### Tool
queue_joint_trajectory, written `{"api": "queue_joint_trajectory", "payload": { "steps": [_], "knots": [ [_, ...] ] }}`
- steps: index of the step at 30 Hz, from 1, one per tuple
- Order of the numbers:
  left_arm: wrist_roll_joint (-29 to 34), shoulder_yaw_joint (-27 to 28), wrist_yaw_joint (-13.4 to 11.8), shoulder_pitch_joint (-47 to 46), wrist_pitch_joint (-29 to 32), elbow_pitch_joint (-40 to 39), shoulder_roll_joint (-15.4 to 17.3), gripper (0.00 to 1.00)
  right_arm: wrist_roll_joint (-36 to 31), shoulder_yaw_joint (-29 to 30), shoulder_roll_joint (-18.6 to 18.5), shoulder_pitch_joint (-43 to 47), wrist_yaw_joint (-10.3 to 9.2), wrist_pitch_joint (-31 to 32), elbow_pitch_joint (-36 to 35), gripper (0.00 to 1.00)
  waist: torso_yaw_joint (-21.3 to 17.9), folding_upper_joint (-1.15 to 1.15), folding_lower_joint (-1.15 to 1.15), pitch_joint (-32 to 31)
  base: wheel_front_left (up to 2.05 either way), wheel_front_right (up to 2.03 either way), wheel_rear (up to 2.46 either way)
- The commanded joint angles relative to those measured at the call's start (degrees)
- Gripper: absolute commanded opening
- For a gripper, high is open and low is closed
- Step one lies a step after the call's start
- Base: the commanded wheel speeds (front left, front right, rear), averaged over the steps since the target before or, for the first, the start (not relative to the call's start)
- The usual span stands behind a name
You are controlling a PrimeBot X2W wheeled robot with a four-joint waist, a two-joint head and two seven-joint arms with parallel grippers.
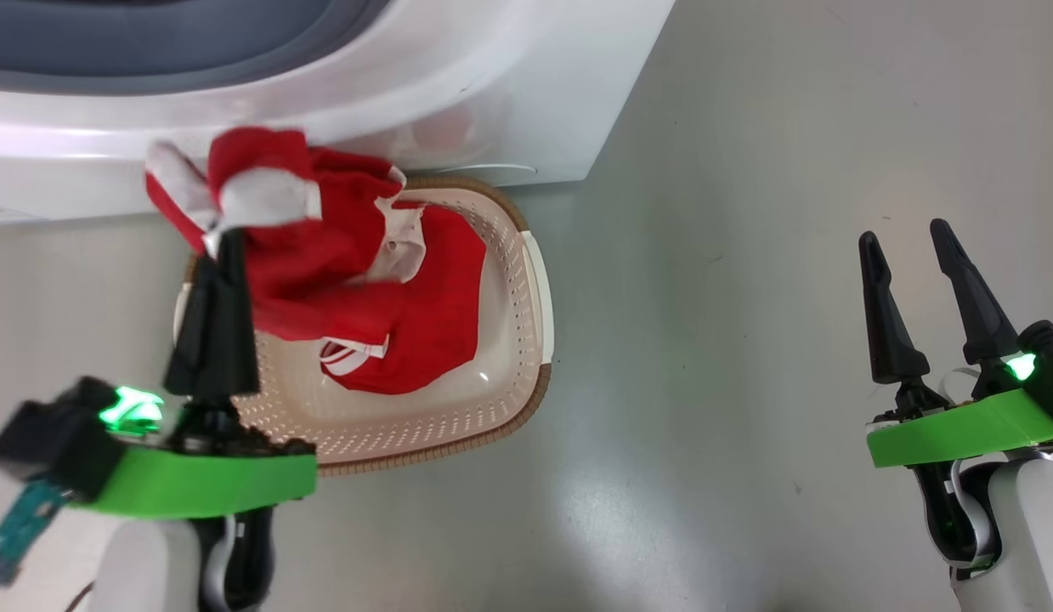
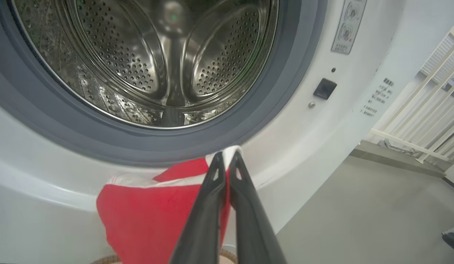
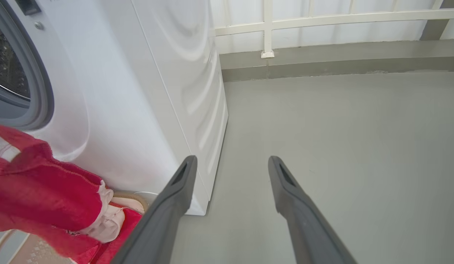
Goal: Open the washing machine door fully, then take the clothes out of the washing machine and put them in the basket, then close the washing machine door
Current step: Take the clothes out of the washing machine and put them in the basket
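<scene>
From the head view, the left pincer (image 1: 229,238) is reaching up from 7 o'clock. Its two dark fingers are squeezing tight on a white bit of the clothes (image 1: 365,289). The red clothes are hanging from it at 10 o'clock, and their lower part is lying in the basket (image 1: 530,340). The basket is sitting on the grey floor (image 1: 747,357), right against the front of the washing machine (image 1: 458,85), which is running along the top from 10 to 12 o'clock. The right pincer (image 1: 904,234) is waiting at 3 o'clock, well apart from the basket. Its fingers are standing wide and holding nothing.

From the left wrist view, the left pincer (image 2: 228,156) is rising from 6 o'clock with its tips pressing together on the clothes (image 2: 150,212). The red cloth is hanging at 7 o'clock, in front of the white washing machine (image 2: 303,139). Its shiny drum (image 2: 168,55) with small holes is showing at 11 o'clock, inside a grey ring (image 2: 248,121). A white railing (image 2: 424,110) is standing at 3 o'clock.

From the right wrist view, the right pincer (image 3: 232,161) is pointing up from 6 o'clock, spread apart over the bare floor (image 3: 340,146). The clothes (image 3: 40,198) are hanging at 8 o'clock, beside the washing machine (image 3: 146,91). A bit of the basket (image 3: 40,255) is peeking out under them.
</scene>
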State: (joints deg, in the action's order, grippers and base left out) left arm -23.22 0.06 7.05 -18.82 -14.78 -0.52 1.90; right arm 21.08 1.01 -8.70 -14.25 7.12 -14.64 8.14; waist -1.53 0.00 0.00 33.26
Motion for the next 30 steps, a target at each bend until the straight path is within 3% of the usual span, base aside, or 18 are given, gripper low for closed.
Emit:
{"api": "queue_joint_trajectory", "payload": {
  "steps": [1, 8, 30],
  "knots": [
    [0.7, 0.9, 0.3, -0.6, -0.2, 1.6, 1.0, 0.0, -0.2, -1.1, -0.2, 0.4, 0.36, -0.4, -1.4, 1.0, 0.1, 0.0, 0.0, 0.4, 0.0, 0.0, 0.0],
    [2.5, -2.9, 0.4, -4.1, -0.2, 13.0, 1.0, 0.0, -0.2, -1.4, -0.1, -0.5, 0.36, -0.4, -1.5, 1.0, -0.1, 0.0, 0.0, 1.7, 0.0, 0.0, 0.0],
    [7.6, -5.1, 0.4, -14.1, -0.2, 40.2, 1.0, 0.0, -0.4, -1.4, 0.4, -2.5, 0.36, -0.4, -2.1, 1.0, -0.9, 0.0, 0.0, 6.6, 0.0, 0.0, 0.0]
  ]
}}
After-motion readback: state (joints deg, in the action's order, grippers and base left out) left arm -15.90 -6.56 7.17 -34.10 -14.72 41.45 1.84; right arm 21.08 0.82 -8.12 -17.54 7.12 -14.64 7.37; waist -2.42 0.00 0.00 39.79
